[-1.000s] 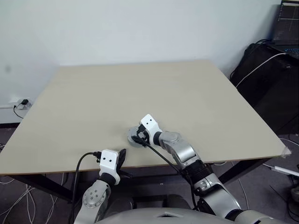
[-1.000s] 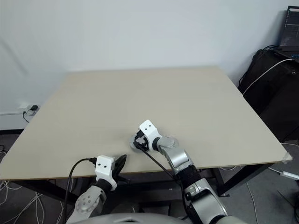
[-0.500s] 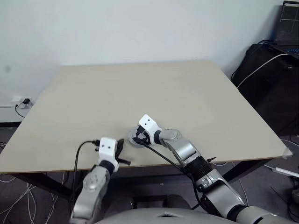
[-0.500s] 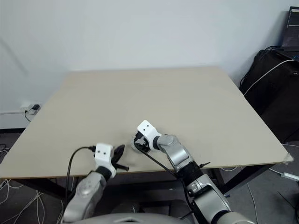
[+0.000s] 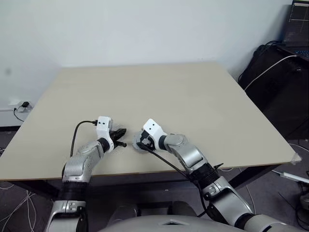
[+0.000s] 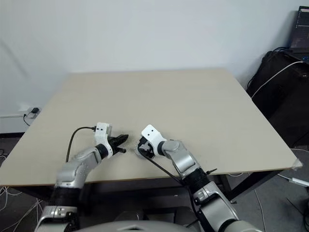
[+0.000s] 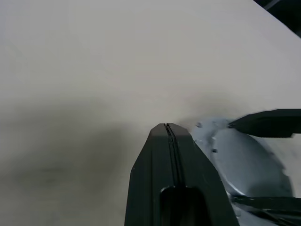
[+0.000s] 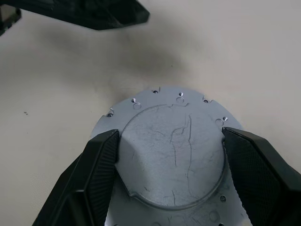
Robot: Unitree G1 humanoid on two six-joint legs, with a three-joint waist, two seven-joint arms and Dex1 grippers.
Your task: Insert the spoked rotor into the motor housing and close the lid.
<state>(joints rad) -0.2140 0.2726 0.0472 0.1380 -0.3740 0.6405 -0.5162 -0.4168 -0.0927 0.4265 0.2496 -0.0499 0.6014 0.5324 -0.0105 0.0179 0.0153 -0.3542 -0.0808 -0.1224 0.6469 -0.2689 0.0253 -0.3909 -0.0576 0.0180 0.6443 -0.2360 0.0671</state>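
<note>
Right tool [image 8: 170, 155] pinching the lid [image 8: 175, 141] on table [image 5: 193, 96], pressed-together left tool [image 7: 169, 129] just beside.

Lid [image 8: 174, 155] on beige table [image 5: 193, 96]

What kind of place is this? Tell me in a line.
Probably a robotics lab or office workroom: a plain light wooden table against a bare white wall, loose cables on the floor, a laptop on dark equipment.

— What's the lid [image 8: 174, 155] made of?
— Bare grey metal, matt and finely scratched.
— The table [image 5: 193, 96]?
— Pale wood-look top, smooth and matt.
— The fingers [image 8: 94, 174]?
— Black plastic, faintly grainy, dull sheen.
</note>
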